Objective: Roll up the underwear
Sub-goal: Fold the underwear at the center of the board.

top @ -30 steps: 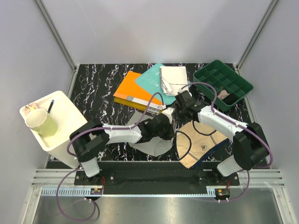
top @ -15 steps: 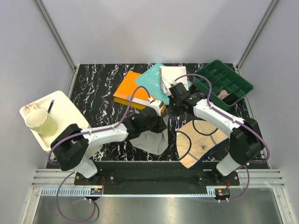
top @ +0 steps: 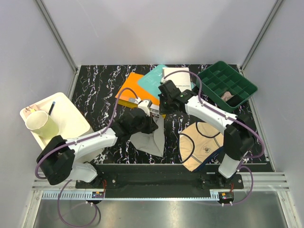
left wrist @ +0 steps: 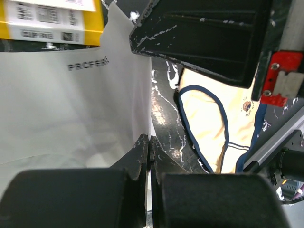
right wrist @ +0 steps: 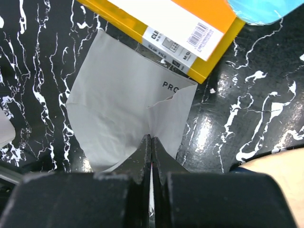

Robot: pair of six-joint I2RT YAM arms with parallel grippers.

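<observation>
The left tool [left wrist: 148,142] has its two fingers pressed flat together. In the left wrist view their tips sit low in the middle of the frame, over the right edge of the grey underwear [left wrist: 71,109]; I cannot tell whether they touch the cloth. The grey fabric fills the left half of that frame. Its dark waistband lettering lies toward the upper left, just under the yellow spine of the orange book [left wrist: 47,21]. To the right of the tips, across a strip of black marbled counter [left wrist: 164,114], lies the beige underwear [left wrist: 204,118] with its navy edging. The black body of the right arm [left wrist: 204,33] fills the upper right.

The right tool [right wrist: 151,142] is likewise closed tight. In the right wrist view its tips stand at the bottom centre, over the lower part of the grey underwear, beside a folded-over flap. From there the grey piece spreads up and to the left as far as the orange book's edge. The teal book [right wrist: 261,5] shows in the upper right corner and the beige underwear in the lower right.

In the top view both tools meet near the frame's centre. The grey underwear lies just below them, partly under the left arm, and the beige underwear lies flat to the lower right. A green tray [top: 227,85] sits at the upper right.
</observation>
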